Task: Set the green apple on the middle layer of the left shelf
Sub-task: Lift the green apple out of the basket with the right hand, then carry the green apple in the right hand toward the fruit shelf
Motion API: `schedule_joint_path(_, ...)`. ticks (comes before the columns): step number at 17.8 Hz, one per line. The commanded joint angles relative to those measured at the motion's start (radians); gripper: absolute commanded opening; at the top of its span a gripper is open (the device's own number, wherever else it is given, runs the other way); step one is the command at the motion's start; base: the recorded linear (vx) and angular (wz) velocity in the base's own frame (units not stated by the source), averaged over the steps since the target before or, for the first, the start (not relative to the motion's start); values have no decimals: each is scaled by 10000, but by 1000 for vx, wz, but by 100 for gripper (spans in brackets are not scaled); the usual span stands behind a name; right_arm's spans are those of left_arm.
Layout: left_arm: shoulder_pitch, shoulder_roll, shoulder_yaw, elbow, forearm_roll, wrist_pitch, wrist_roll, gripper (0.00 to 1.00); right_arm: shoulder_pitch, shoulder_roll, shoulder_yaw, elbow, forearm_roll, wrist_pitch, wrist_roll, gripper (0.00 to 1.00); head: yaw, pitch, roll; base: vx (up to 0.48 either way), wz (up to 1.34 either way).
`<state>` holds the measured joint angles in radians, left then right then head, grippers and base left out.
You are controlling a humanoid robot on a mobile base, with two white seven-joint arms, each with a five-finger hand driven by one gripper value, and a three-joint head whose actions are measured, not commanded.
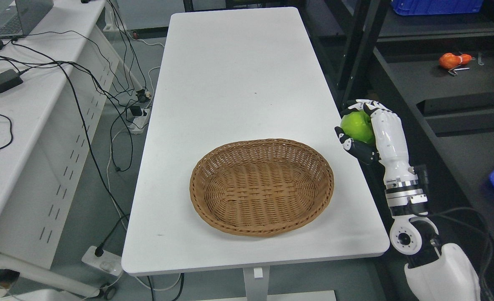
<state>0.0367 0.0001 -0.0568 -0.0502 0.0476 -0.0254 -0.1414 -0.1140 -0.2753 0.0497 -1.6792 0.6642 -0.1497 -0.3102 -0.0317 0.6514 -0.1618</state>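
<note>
I read no print or labels anywhere. My right hand has its fingers curled around the green apple, held just past the white table's right edge, beside the dark shelf. The tabletop's far half lies open. The wicker basket holds nothing. An orange object lies on the shelf.
</note>
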Motion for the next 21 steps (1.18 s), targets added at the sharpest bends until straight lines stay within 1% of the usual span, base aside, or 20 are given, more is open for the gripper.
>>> schedule_joint_path(1, 1, 174, 0, 11, 0, -7, 3, 100, 235, 467, -789, -312, 0, -68, 3, 0, 0, 0, 0, -52, 21)
schedule_joint_path(7, 1, 174, 0, 11, 0, 9, 3, 100, 327, 697, -712, -312, 0, -99, 34, 0, 0, 0, 0, -194, 2)
schedule_joint_path(9, 1, 174, 0, -4, 0, 9, 3, 100, 343, 682, -605, -312, 0, -129, 140, 0, 0, 0, 0, -345, 0)
schedule_joint_path(10, 1, 174, 0, -4, 0, 9, 3, 100, 418, 682, -513, -312, 0, -433, 263, 0, 0, 0, 0, -336, -40)
schedule_joint_path(12, 1, 174, 0, -4, 0, 9, 3, 100, 618, 682, -360, -312, -15, -788, 813, 0, 0, 0, 0, -336, -40)
schedule_joint_path(14, 1, 174, 0, 11, 0, 9, 3, 100, 634, 728, -374, -296, -15, -789, 1336, 0, 0, 0, 0, -379, -118)
schedule_joint_path(21, 1, 174, 0, -4, 0, 9, 3, 100, 741, 774, -359, -296, -15, -804, 1399, 0, 0, 0, 0, -382, -27)
